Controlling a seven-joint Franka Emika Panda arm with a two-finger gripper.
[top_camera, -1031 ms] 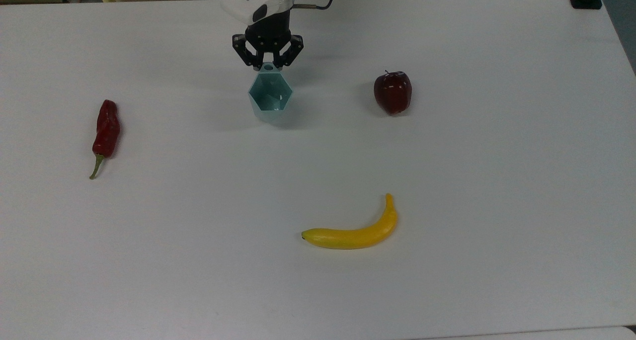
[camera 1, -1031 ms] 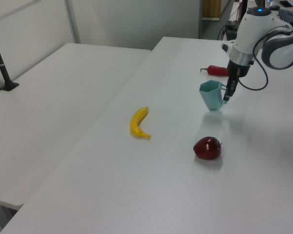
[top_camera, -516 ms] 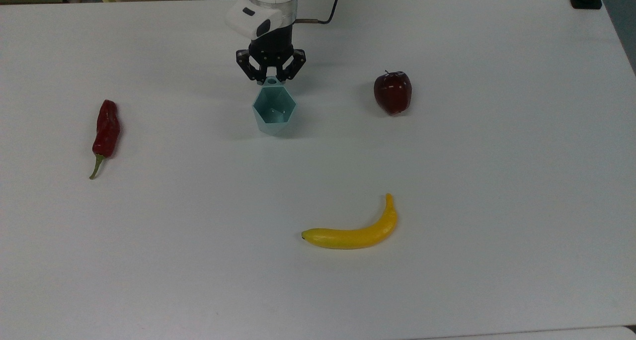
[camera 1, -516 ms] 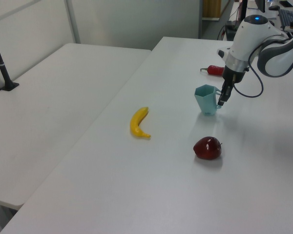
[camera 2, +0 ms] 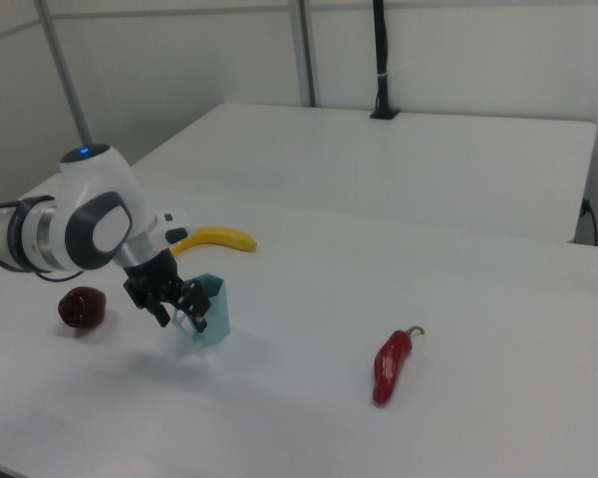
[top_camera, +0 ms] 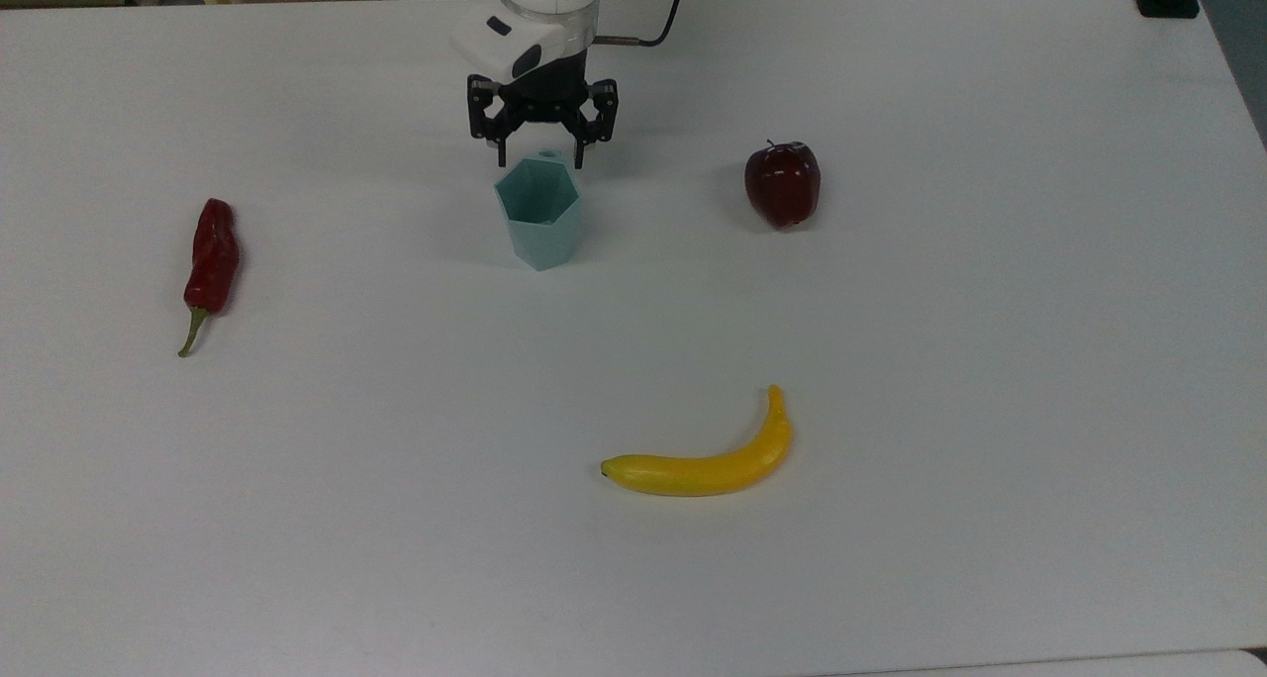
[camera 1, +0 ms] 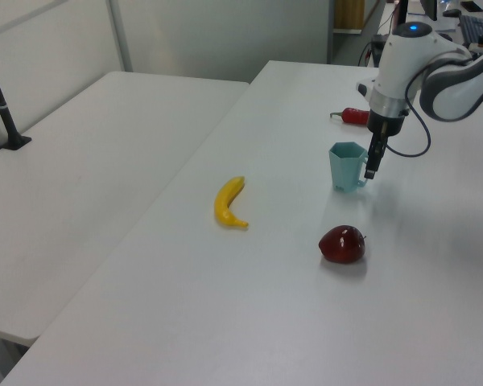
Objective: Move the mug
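Released since half a second ago, the mug (top_camera: pixel 538 213) now stands upright on the counter (top_camera: pixel 891 360) instead of hanging tilted from its tab handle, and the fingers (top_camera: pixel 580 148) have spread apart and no longer pinch the tab. The gripper (top_camera: pixel 540 152) sits just above the mug in the upper middle of the top view, straddling the handle. The mug is a pale teal cup with six flat faceted walls, its open mouth facing up. Wide bare counter lies below it in the top view. A red chili (top_camera: pixel 212 261) lies well apart at the left, a dark red apple (top_camera: pixel 782 183) at the right, and a banana (top_camera: pixel 708 459) lower centre. The counter's far edge runs just behind the arm.
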